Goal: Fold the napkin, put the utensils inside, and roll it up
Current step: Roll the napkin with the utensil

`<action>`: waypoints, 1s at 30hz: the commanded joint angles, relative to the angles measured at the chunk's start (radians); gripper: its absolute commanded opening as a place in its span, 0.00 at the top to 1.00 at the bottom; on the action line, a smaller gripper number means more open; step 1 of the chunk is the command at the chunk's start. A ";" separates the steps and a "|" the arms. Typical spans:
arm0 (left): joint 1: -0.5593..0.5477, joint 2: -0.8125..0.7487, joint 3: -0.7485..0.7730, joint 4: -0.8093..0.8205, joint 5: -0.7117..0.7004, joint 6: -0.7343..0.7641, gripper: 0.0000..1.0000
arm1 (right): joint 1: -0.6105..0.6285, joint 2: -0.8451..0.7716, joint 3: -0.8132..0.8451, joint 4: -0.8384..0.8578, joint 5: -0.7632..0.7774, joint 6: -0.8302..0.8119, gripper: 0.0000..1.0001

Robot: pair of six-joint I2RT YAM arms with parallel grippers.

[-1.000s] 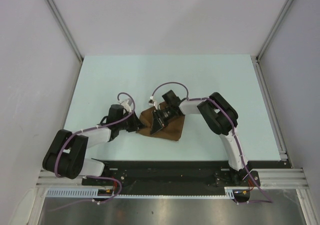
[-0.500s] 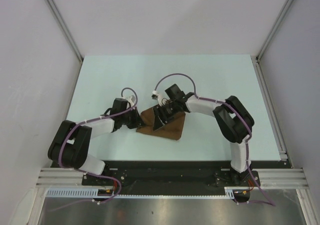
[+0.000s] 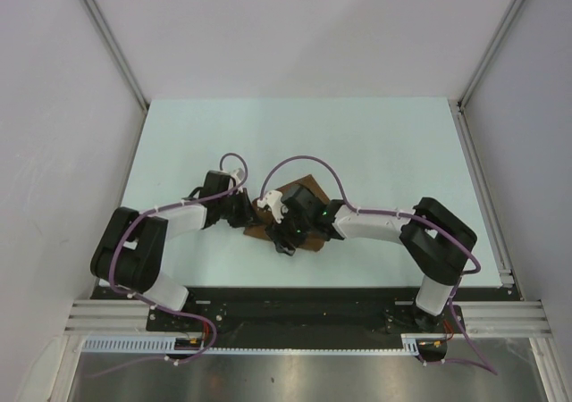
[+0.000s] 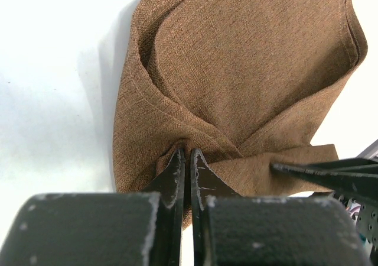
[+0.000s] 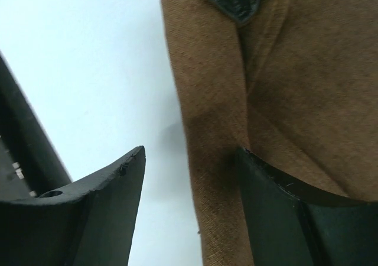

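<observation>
The dark-brown napkin point(image 3: 304, 192) lies crumpled mid-table, mostly hidden under my right wrist. In the left wrist view the napkin point(image 4: 236, 71) shows overlapping folds. My left gripper point(image 4: 188, 159) is shut on its near edge, where the cloth bunches; in the top view the left gripper point(image 3: 248, 214) is at the napkin's left corner. My right gripper point(image 5: 192, 151) is open, with a strip of the napkin point(image 5: 207, 130) between the jaws and one finger point(image 5: 277, 189) on the cloth. In the top view the right gripper point(image 3: 284, 237) is at the near edge. No utensils are in view.
The pale table point(image 3: 375, 143) is bounded by grey walls and a rail along its right edge point(image 3: 483, 188). The two grippers are close together: the left fingertip point(image 5: 233, 0) shows in the right wrist view.
My right gripper has turned and opened, with little shift across the napkin. My left gripper has barely moved, still holding the cloth, which is now more bunched.
</observation>
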 commanded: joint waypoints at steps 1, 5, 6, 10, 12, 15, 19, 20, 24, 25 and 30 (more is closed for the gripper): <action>0.001 0.047 0.016 -0.014 -0.059 0.046 1.00 | 0.012 0.011 -0.013 0.085 0.127 -0.062 0.33; 0.003 0.052 0.027 -0.018 -0.056 0.049 1.00 | 0.019 0.040 -0.010 0.099 0.133 -0.085 0.34; 0.004 0.052 0.028 -0.020 -0.056 0.049 1.00 | 0.018 0.053 -0.010 0.099 0.130 -0.091 0.34; 0.006 0.059 0.042 -0.018 -0.045 0.047 1.00 | 0.018 0.088 0.004 0.085 0.098 -0.105 0.39; 0.006 0.056 0.044 0.000 -0.034 0.043 1.00 | 0.016 0.108 0.016 0.067 0.093 -0.104 0.57; 0.006 0.023 0.050 0.022 -0.020 0.020 0.85 | -0.005 0.119 0.028 0.028 0.008 -0.076 0.76; 0.026 -0.068 0.090 0.003 -0.063 0.013 0.46 | -0.083 0.126 0.031 -0.012 -0.172 -0.018 0.88; 0.039 -0.088 0.097 -0.004 -0.092 0.015 0.42 | -0.097 0.133 0.034 -0.027 -0.218 -0.004 0.88; 0.073 -0.181 0.087 -0.051 -0.163 0.032 0.33 | -0.152 0.165 0.038 -0.039 -0.398 0.042 0.88; 0.078 -0.197 0.075 -0.051 -0.174 0.033 0.33 | -0.161 0.172 0.038 -0.041 -0.416 0.047 0.88; 0.081 -0.283 -0.048 0.021 -0.122 0.033 0.33 | -0.224 0.267 0.094 -0.067 -0.542 0.063 0.89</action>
